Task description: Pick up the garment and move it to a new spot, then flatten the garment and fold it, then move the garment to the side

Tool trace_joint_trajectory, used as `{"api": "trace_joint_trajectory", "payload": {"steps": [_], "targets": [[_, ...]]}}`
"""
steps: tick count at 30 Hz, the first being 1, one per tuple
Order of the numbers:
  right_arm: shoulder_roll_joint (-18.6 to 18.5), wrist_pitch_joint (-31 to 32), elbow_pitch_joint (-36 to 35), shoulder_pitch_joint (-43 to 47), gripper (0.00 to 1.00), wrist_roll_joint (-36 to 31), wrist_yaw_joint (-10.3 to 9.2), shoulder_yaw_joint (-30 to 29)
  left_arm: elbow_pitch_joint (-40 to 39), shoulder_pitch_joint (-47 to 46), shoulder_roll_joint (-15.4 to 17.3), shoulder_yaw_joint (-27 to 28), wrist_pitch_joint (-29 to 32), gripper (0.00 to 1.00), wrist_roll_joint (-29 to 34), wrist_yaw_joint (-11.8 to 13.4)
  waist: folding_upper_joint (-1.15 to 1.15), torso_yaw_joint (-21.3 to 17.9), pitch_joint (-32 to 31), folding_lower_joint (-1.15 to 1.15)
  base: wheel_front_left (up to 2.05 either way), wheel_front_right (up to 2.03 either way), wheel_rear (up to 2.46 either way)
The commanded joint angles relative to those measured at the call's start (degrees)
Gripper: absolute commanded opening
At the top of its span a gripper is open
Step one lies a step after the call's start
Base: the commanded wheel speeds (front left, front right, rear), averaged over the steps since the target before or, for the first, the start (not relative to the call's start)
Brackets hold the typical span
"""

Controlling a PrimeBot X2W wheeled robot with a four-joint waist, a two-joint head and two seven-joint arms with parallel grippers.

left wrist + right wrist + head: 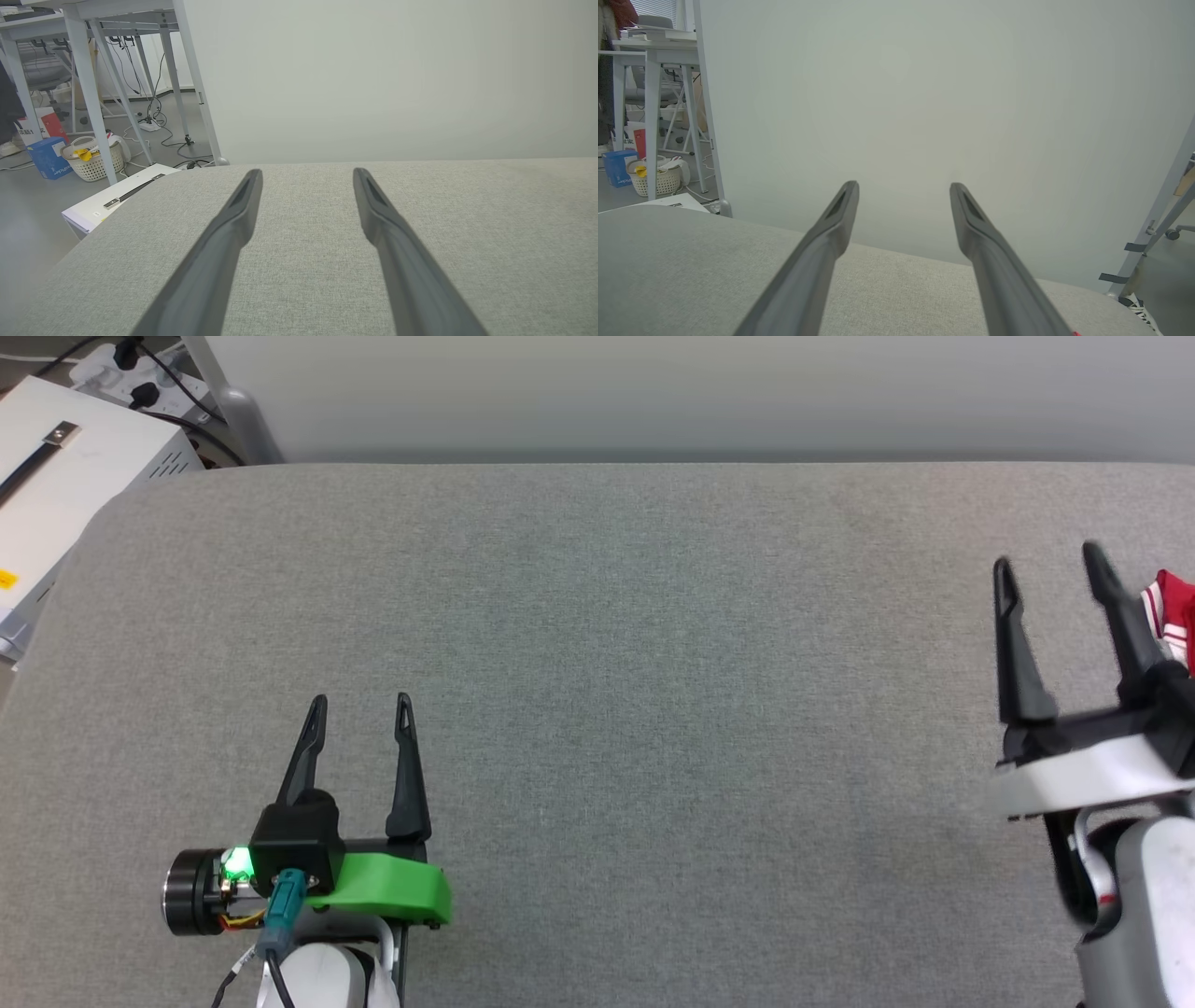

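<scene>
Left gripper (361, 700): two fingers spread wide, holding nothing, at 7 o'clock in the head view, over the gray padded table (607, 644).

Right gripper (1046, 557): two fingers spread wide, holding nothing, at 3 o'clock.

One garment (1172, 607), red with white stripes, lies at the 3 o'clock edge, partly behind the right gripper's outer finger. The gripper is not touching it.

Off the table: one white box (56, 476) at 10 o'clock and one power strip (131, 373) at 11 o'clock.

Left wrist view, floor at 9 o'clock: one basket (93, 161) and one blue box (46, 158).
</scene>
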Motion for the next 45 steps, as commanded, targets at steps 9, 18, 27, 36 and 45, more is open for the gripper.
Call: {"api": "trace_joint_trajectory", "payload": {"steps": [9, 18, 27, 36, 45], "targets": [[4.05, -0.25, 0.50, 9.45, 1.00, 1.23, -0.04, -1.07, 1.31, 2.13, -0.41, 0.04, -0.34, 1.00, -0.34, -0.63, 0.20, 0.50, -1.71, 0.00, 0.00, 0.00, 0.00], [5.66, -0.26, -0.55, 15.64, 1.00, 1.39, -0.04, -0.68, 2.50, 3.81, -0.64, -0.14, -0.34, 1.00, -1.14, -1.65, 0.20, 0.34, -3.39, 0.00, 0.00, 0.00, 0.00], [6.26, -0.26, -1.56, 18.39, 1.00, 1.37, -0.04, -0.84, 3.06, 4.92, -0.83, -0.06, -0.34, 1.00, -1.66, -1.99, 0.20, 0.34, -4.58, 0.00, 0.00, 0.00, 0.00], [6.19, 0.05, -1.11, 18.09, 0.00, 1.13, 0.00, -0.89, 3.51, 4.33, -0.54, -0.07, 0.11, 0.00, -1.58, -1.56, 0.00, 0.35, -4.98, 0.00, 0.00, 0.00, 0.00], [6.23, 0.92, -1.11, 17.89, 0.00, 0.70, 0.00, -0.79, 3.16, 4.33, -0.56, 0.23, 0.96, 0.00, -1.30, -1.72, 0.01, 0.32, -5.15, 0.00, 0.00, 0.00, 0.00]]}}
